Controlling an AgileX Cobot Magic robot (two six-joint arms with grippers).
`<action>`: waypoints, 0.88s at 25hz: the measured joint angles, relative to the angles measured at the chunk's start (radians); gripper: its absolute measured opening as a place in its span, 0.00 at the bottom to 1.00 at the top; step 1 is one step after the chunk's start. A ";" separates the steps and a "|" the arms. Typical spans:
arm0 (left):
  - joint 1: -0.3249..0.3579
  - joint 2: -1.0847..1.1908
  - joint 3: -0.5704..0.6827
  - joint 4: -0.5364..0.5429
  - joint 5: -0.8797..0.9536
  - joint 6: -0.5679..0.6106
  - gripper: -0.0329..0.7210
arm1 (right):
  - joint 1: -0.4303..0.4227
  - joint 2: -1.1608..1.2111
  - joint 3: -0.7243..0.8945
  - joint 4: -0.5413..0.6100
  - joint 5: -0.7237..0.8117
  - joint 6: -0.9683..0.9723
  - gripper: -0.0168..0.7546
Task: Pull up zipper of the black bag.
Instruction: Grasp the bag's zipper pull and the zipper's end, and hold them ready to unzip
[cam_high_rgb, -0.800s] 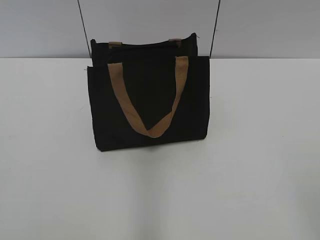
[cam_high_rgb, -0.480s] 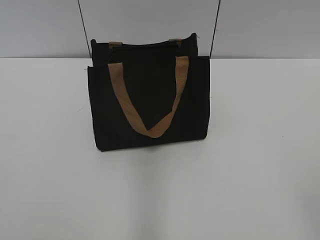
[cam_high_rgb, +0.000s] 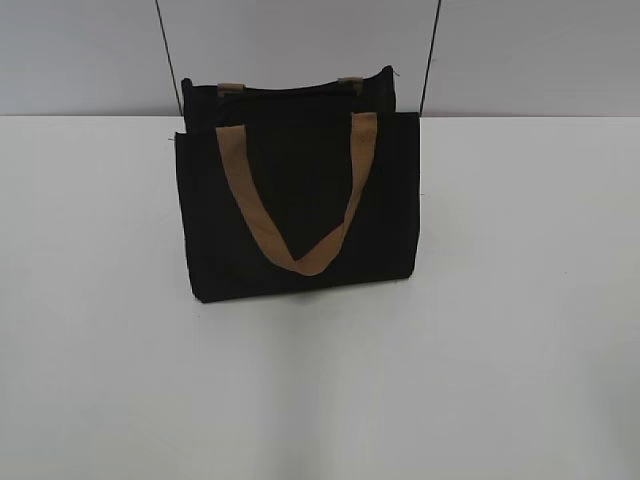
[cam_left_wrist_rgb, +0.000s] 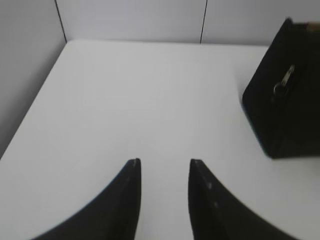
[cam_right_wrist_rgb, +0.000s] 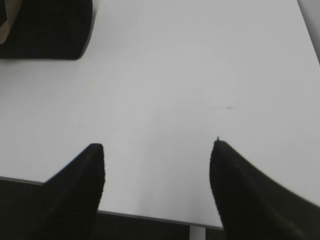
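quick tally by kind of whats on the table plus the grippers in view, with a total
black bag: 1
tan strap handle looped across its face: 1
tan strap tabs at the bag's top edge: 2
zipper pull on the bag's end: 1
left gripper, open: 1
right gripper, open: 1
white table: 1
Total: 8

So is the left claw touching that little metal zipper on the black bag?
Apart. In the left wrist view the left claw hangs open over bare table, with white tabletop between it and the zipper on the black bag.
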 joint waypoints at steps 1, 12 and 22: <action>0.000 0.030 -0.007 -0.002 -0.062 0.000 0.37 | 0.000 0.000 0.000 0.000 0.000 0.000 0.67; 0.000 0.559 -0.015 -0.029 -0.731 0.078 0.50 | 0.000 0.000 0.000 0.000 0.000 0.000 0.67; -0.050 1.078 -0.015 -0.077 -1.179 0.077 0.62 | 0.000 0.000 0.000 0.000 0.000 0.000 0.67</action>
